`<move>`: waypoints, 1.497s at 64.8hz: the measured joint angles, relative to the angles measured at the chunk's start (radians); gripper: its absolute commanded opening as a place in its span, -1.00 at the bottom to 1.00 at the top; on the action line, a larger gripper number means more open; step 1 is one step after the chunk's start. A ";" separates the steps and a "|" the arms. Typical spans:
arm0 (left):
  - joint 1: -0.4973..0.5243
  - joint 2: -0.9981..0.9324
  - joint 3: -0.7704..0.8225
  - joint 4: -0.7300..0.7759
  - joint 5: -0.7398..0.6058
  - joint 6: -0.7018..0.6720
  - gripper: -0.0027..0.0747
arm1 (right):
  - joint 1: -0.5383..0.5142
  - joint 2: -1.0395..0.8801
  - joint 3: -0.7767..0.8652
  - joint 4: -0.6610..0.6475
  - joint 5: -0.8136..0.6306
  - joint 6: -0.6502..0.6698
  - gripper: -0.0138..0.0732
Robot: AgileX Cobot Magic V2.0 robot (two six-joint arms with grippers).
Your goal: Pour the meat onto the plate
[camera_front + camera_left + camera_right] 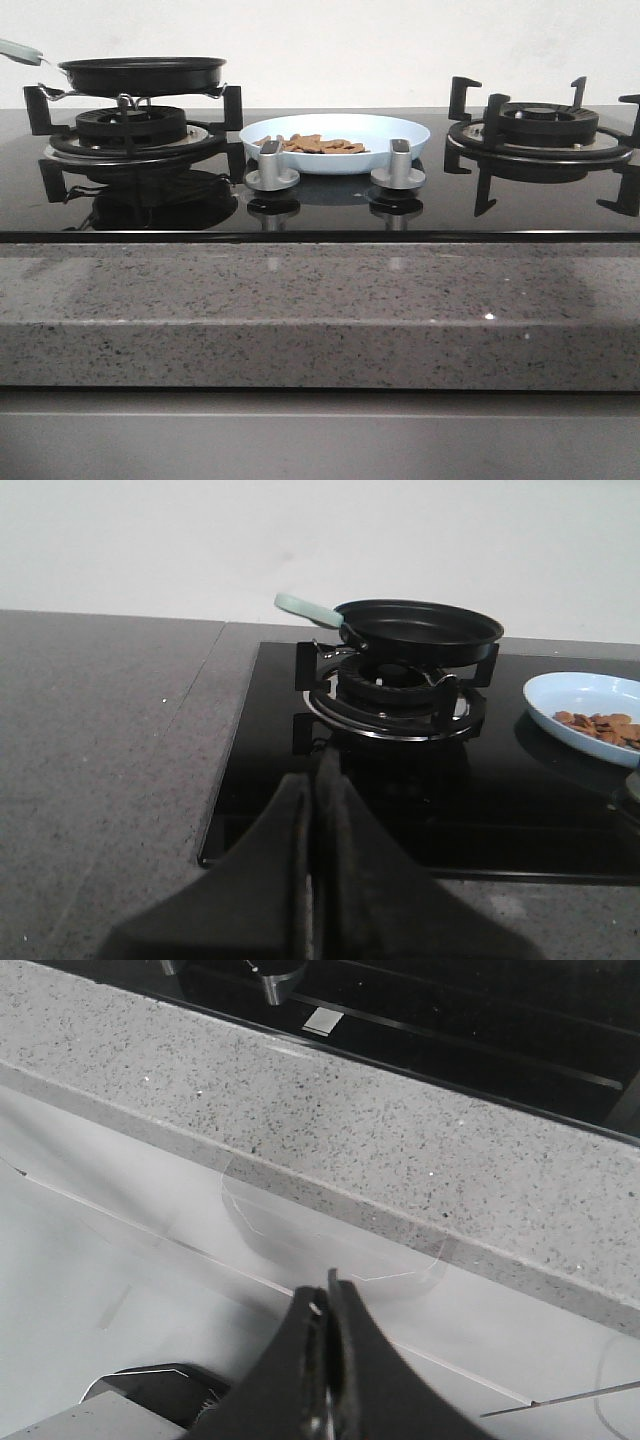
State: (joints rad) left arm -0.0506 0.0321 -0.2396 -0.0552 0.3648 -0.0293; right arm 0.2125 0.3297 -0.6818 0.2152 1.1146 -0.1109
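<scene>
The pale blue-white plate (335, 140) sits on the black cooktop between the two burners, behind two knobs. The orange-brown meat slices (315, 145) lie on it. Both show at the edge of the left wrist view, the plate (580, 695) and the meat (600, 726). The black frying pan (142, 73) with a pale green handle rests on the left burner and looks empty (420, 630). My left gripper (318, 770) is shut and empty, low in front of the left burner. My right gripper (328, 1295) is shut and empty, in front of the counter's front edge. Neither shows in the front view.
The right burner (540, 125) with black pan supports stands at the right. Two silver knobs (272, 168) (399, 166) stand at the plate's front. The speckled grey counter (320, 300) runs along the front, and also to the cooktop's left (100, 740).
</scene>
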 measured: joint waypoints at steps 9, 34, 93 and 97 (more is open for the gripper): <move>0.000 -0.018 0.100 0.029 -0.109 -0.038 -0.98 | 0.000 0.000 0.000 0.000 0.000 0.001 -0.84; 0.002 -0.034 0.243 0.011 -0.434 -0.047 -0.98 | 0.000 -0.002 0.000 0.000 0.000 0.001 -0.84; 0.002 -0.034 0.243 -0.003 -0.401 -0.026 -0.98 | 0.000 -0.002 0.000 0.000 0.000 0.001 -0.84; 0.002 -0.034 0.243 -0.003 -0.401 -0.026 -0.98 | 0.000 -0.002 0.000 0.000 0.000 0.001 -0.84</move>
State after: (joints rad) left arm -0.0481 -0.0024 0.0033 -0.0580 -0.0360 -0.0554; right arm 0.2125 0.3274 -0.6818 0.2152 1.1146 -0.1104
